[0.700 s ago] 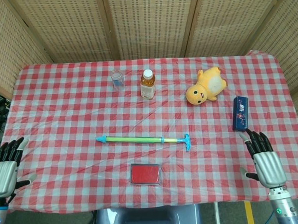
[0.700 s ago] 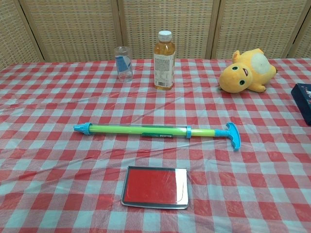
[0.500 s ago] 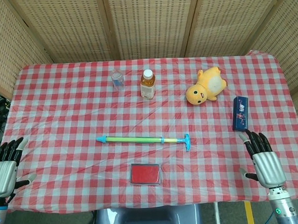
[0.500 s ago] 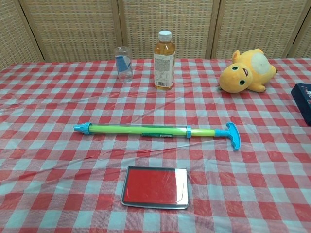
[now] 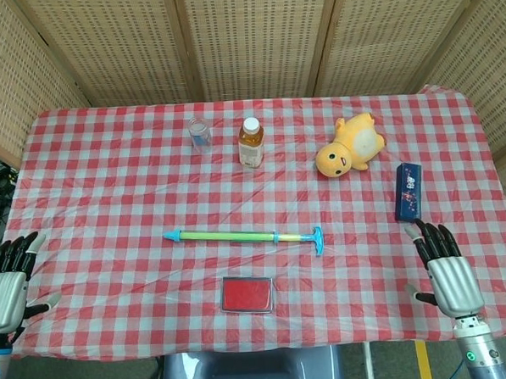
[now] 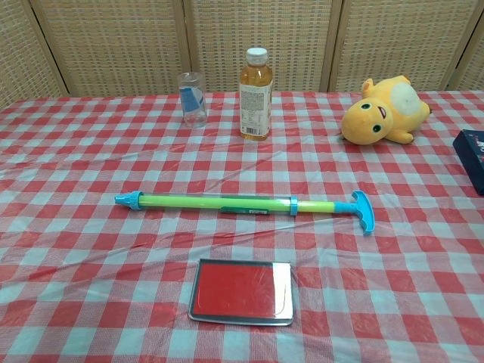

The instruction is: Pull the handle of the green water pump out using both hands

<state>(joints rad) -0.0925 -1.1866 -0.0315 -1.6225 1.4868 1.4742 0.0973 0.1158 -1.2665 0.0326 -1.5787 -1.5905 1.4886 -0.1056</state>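
The green water pump (image 5: 238, 236) looks light, stiff and slick — grip its barrel and blue handle (image 5: 318, 240). Left hand (image 5: 5, 290) and right hand (image 5: 447, 273) hover empty, fingers apart.

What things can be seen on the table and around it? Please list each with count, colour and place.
water pump: 1, green with blue ends, middle of table, handle to the right
red tin: 1, red with metal rim, near edge, in front of the pump
juice bottle: 1, amber with white cap, far middle, upright
glass: 1, clear, left of the bottle
plush toy: 1, yellow, far right, lying down
box: 1, dark blue, right side
tablecloth: 1, red and white check
left hand: 1, grey and black, left near corner, open
right hand: 1, grey and black, right near corner, open
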